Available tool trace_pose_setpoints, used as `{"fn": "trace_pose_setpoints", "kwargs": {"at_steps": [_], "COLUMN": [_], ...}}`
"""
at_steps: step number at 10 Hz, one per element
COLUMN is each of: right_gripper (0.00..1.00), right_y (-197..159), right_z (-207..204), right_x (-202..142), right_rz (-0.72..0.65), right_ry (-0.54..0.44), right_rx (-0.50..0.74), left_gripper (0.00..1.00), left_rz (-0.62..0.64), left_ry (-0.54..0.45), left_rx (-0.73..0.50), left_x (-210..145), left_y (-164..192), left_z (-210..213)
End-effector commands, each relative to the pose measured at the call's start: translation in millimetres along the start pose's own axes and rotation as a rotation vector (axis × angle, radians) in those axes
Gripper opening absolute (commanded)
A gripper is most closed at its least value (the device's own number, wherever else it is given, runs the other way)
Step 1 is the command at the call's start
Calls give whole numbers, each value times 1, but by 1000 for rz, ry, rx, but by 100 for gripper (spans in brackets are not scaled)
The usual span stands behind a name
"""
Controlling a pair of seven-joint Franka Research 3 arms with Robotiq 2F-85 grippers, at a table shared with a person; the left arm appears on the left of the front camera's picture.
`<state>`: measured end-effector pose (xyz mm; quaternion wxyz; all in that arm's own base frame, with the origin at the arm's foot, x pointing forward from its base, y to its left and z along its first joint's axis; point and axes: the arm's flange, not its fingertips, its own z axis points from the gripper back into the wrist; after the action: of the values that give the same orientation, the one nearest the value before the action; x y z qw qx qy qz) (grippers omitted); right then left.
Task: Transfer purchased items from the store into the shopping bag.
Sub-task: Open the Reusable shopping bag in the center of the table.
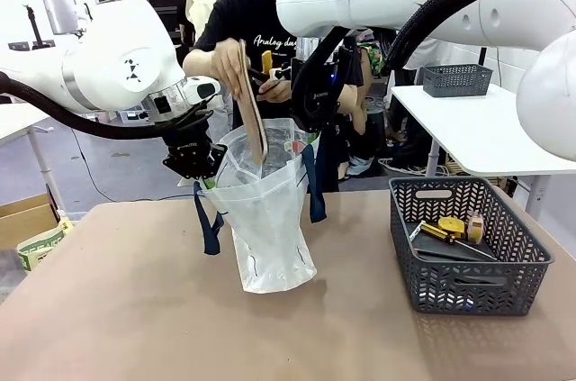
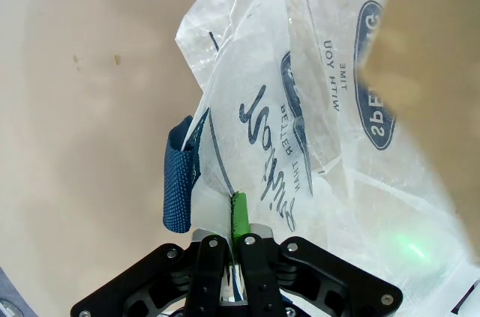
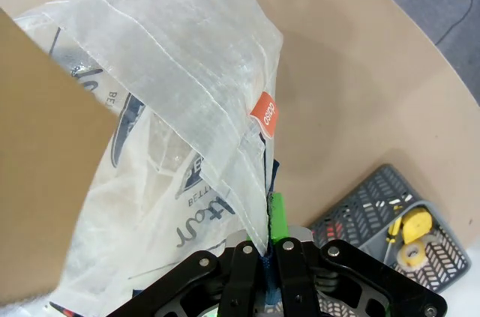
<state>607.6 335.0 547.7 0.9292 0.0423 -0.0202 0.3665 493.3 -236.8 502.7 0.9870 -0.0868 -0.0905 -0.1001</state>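
The shopping bag [image 1: 267, 219] stands open mid-table, white and translucent with navy handles [image 1: 209, 223]. My left gripper [image 1: 200, 167] is shut on its left rim, with the green pad [image 2: 238, 216] pinching the plastic [image 2: 300, 107]. My right gripper [image 1: 311, 120] is shut on the right rim [image 3: 259, 204], beside an orange tag [image 3: 264, 115]. A person's hand [image 1: 229, 61] holds a flat brown cardboard box [image 1: 253, 102] upright in the bag's mouth; the same box [image 3: 45, 182] shows large in the right wrist view. The dark grey store basket [image 1: 468, 284] sits at the right with yellow items [image 1: 453, 226] inside.
A second grey basket [image 1: 456, 79] rests on a white table [image 1: 486, 133] at the back right. A cardboard carton [image 1: 25, 217] stands on the floor at the left. Bare tan tabletop [image 1: 117, 309] lies in front of the bag.
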Motion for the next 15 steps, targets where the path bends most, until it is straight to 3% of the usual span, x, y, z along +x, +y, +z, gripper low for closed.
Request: {"fn": "trace_pose_setpoints", "kwargs": {"at_steps": [1,15], "right_gripper": [0,0], "right_y": [0,0], "right_z": [1,1], "right_x": [0,0], "right_rz": [1,1], "right_ry": [0,0], "right_rx": [0,0], "left_gripper": [0,0], "left_rz": [-5,-5], "left_ry": [2,2], "left_rx": [-2,-2], "left_x": [0,0], "left_y": [0,0], "left_z": [0,0]}}
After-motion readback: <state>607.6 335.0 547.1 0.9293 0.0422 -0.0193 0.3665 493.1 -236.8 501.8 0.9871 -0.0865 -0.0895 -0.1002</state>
